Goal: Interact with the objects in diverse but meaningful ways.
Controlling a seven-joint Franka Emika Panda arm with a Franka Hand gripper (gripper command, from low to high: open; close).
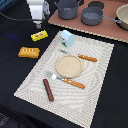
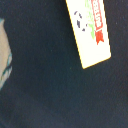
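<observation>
Nearest the camera, the sausage [image 1: 48, 90] lies on the placemat [image 1: 95, 100]. Farther left on the dark desk [image 1: 12, 75]: bread loaf [image 1: 29, 52], then the yellow packet [image 1: 39, 35]. Gripper [image 1: 38, 23] hovers just beyond it, looks like lining up a pick; needs a descent. Can't tell the fingers' state.

The gripper's [image 1: 37, 23] fingertips were small and blurred in the exterior view, and none were seen in the wrist view. There the yellow flat packet [image 2: 89, 31] was cut off by the picture's edge, its print blurred beyond reading. A beige pot [image 1: 123, 16] was cropped at the exterior view's right.
</observation>
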